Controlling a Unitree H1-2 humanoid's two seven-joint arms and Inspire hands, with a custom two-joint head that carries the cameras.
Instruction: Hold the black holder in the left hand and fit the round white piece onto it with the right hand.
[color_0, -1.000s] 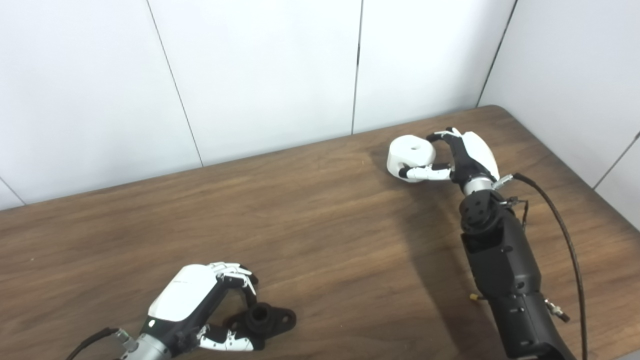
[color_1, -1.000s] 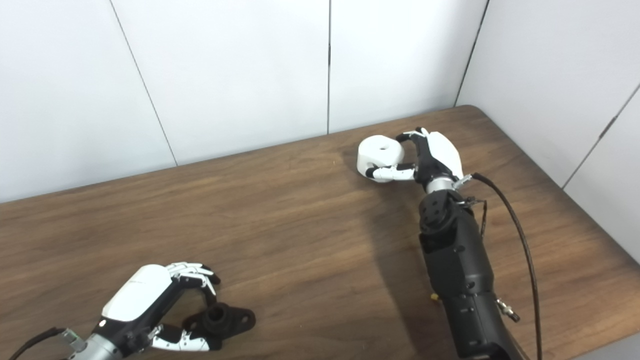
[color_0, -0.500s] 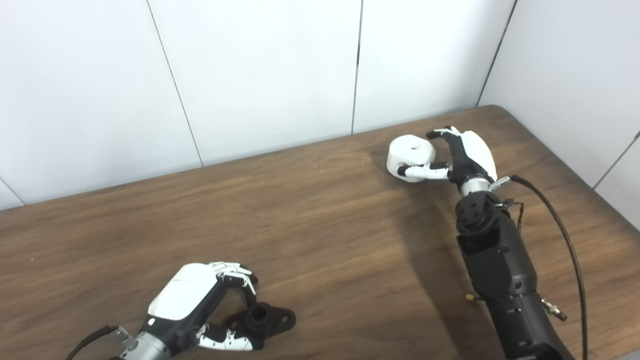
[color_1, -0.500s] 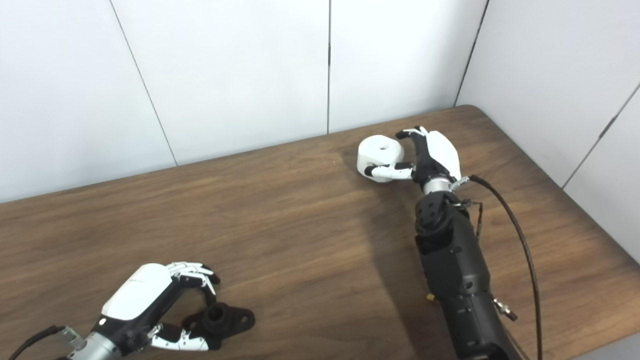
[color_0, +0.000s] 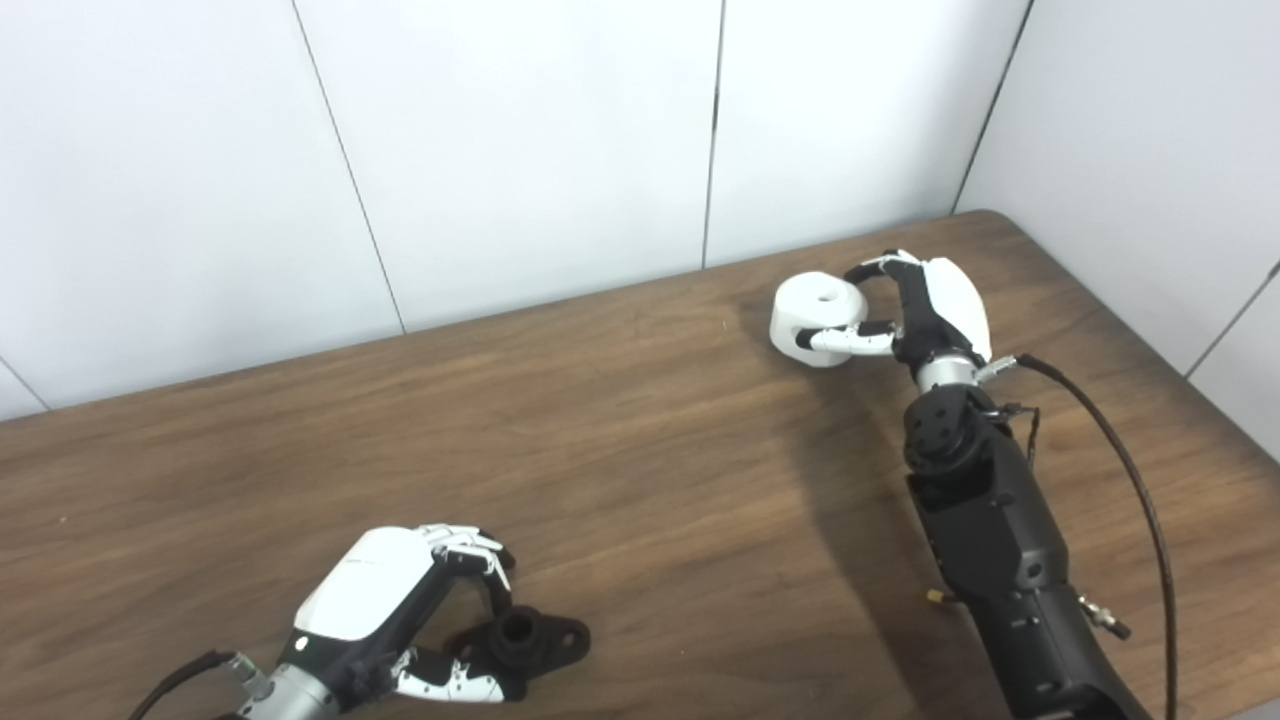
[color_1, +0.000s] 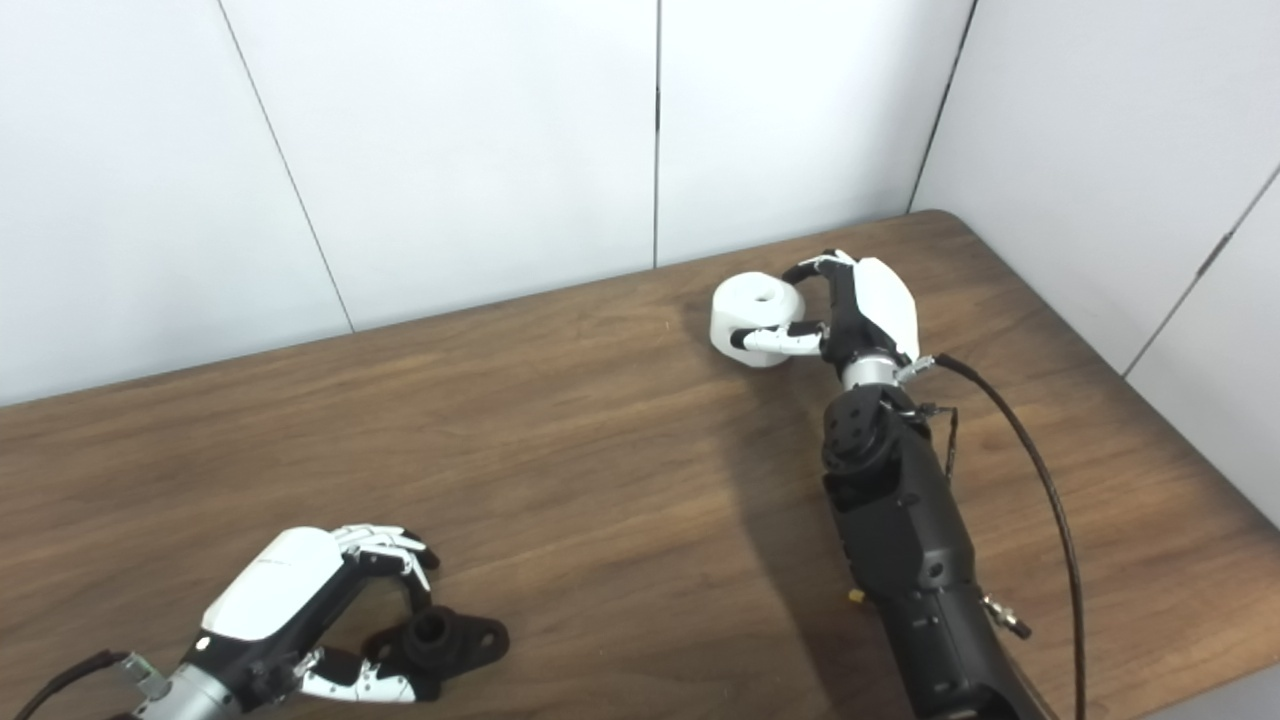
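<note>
The black holder (color_0: 535, 640) lies on the wooden table (color_0: 640, 450) near the front left edge, its round socket facing up. My left hand (color_0: 385, 600) is wrapped around its left end, fingers against the socket and thumb under the near side. At the far right the round white piece (color_0: 815, 305), with a small hole in its top, rests on the table. My right hand (color_0: 925, 305) clasps it from the right, fingers hooked over the back and thumb across the front.
White wall panels (color_0: 550, 140) stand close behind the table and along its right side. A black cable (color_0: 1130, 470) loops off the right forearm toward the right table edge. Bare wood lies between the two hands.
My right hand has edged left and closed tighter around the white piece, which has shifted slightly left. The left hand and the holder have not moved.
</note>
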